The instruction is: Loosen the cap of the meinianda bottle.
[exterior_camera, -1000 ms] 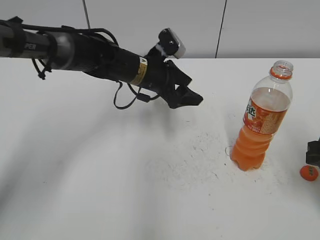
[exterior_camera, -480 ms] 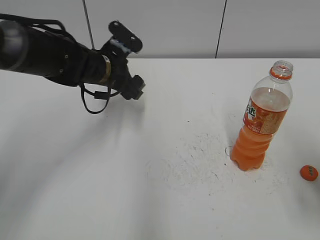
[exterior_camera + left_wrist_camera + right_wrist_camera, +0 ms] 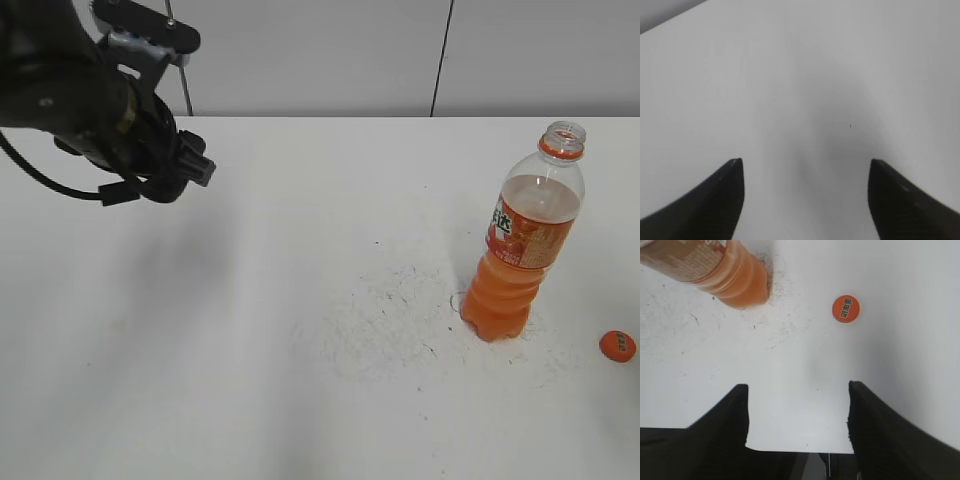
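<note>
The meinianda bottle [image 3: 522, 240] stands upright on the white table at the right, its mouth open and uncapped. Its lower body also shows in the right wrist view [image 3: 720, 270]. The orange cap [image 3: 618, 346] lies on the table to the bottle's right, top side up; it also shows in the right wrist view [image 3: 846, 308]. My left gripper [image 3: 190, 165] is open and empty, high at the far left, well away from the bottle; its view [image 3: 805, 172] shows only bare table. My right gripper [image 3: 797, 395] is open and empty, near the table's front edge, short of the cap. It is out of the exterior view.
The white table [image 3: 300, 300] has a patch of dark scuff marks [image 3: 400, 300] around and left of the bottle. A grey wall runs along the back. The table's near edge shows in the right wrist view [image 3: 800, 450].
My left arm has swung back to the left and up, away from the bottle. The right gripper, seen at the right edge one second ago, has left the exterior view. Bottle and cap have not moved.
</note>
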